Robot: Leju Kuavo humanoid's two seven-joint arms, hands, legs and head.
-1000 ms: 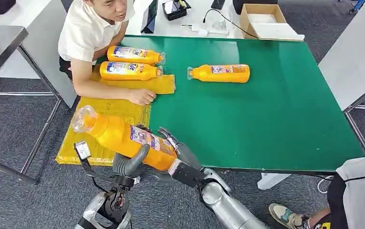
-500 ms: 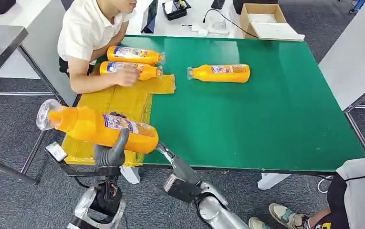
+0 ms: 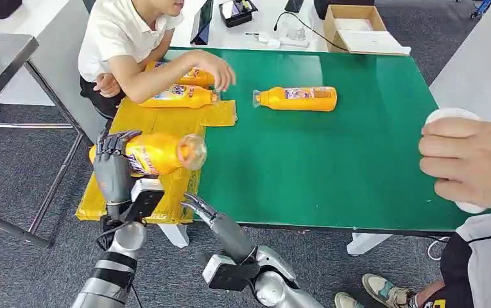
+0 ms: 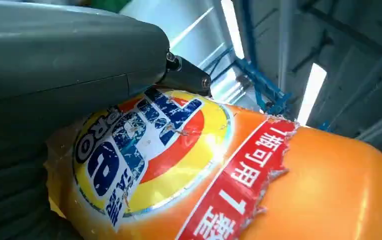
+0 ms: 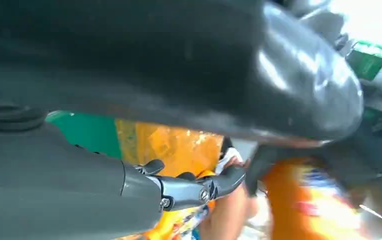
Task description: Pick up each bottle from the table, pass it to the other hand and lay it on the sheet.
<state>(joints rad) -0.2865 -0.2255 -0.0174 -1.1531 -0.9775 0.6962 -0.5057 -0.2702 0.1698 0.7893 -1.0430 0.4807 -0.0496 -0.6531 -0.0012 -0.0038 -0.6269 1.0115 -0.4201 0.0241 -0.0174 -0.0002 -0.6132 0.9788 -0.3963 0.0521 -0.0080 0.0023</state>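
Left hand (image 3: 115, 168) was seen raised over the near left part of the yellow sheet (image 3: 159, 127), fingers wrapped around the body of an orange bottle (image 3: 155, 153). The bottle was held roughly level above the sheet, its clear cap end pointing toward the green table (image 3: 332, 167). In the left wrist view the bottle's label (image 4: 144, 150) was pressed close against the grey thumb and palm of the hand.

Right hand (image 3: 214, 221) was noted raised by the near table edge, just beside the sheet's near corner, nothing in it, fingers loosely extended and a little apart. In the right wrist view its dark fingers (image 5: 193, 187) were seen stretched out with the sheet and orange shapes blurred behind.

Two more orange bottles lay on the far end of the sheet: one (image 3: 181, 96) nearer, one (image 3: 198, 76) beyond it, partly covered by the forearm of a seated person in a white shirt (image 3: 120, 38), whose hand (image 3: 220, 74) was stretched out over the table past them. A fourth bottle (image 3: 297, 98) lay on its side on the bare green surface, well apart from the sheet, cap toward it.

At the right edge of the head view another person's hand (image 3: 470, 163) was held close to the camera, closed on a white object (image 3: 451, 115) that could not be identified. A cardboard box (image 3: 358, 29) stood beyond the far table edge.
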